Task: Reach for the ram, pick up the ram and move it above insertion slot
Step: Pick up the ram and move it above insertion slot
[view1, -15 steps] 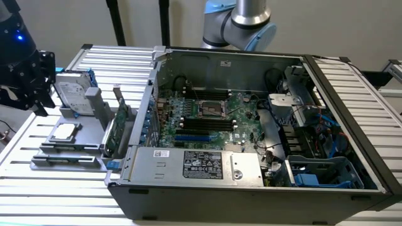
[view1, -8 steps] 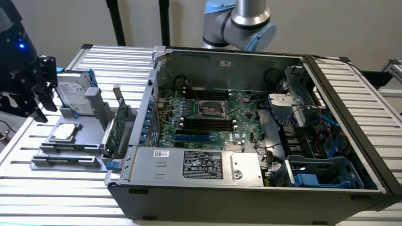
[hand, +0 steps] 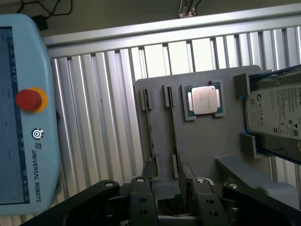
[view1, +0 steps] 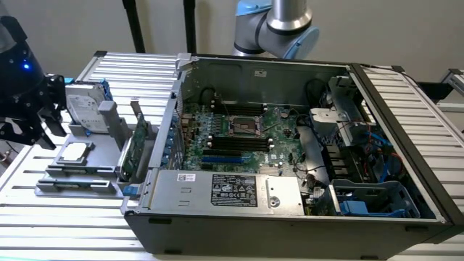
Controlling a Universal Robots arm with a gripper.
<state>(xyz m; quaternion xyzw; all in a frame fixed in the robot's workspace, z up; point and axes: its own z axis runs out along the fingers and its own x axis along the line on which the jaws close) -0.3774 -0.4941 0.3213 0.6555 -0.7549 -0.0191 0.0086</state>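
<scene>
My gripper (hand: 167, 172) stands open above the near end of a grey holder plate (hand: 202, 141), its black fingers (hand: 149, 172) either side of one of two narrow slots. A thin dark strip (hand: 150, 136) runs along the neighbouring slot, seen edge-on; I cannot tell whether it is the ram. No green stick with chips is plain to see. In the exterior view the gripper (view1: 32, 117) hangs at the left, over the holder (view1: 76, 176). The black memory slots (view1: 239, 142) lie on the motherboard inside the open case.
On the holder sit a silver processor (hand: 205, 100), a hard drive (hand: 277, 115) and an upright green expansion card (view1: 136, 147) beside the case wall (view1: 170, 136). A teach pendant (hand: 23, 113) lies on the slatted table (hand: 108, 94). The arm (view1: 286, 24) rises behind the case.
</scene>
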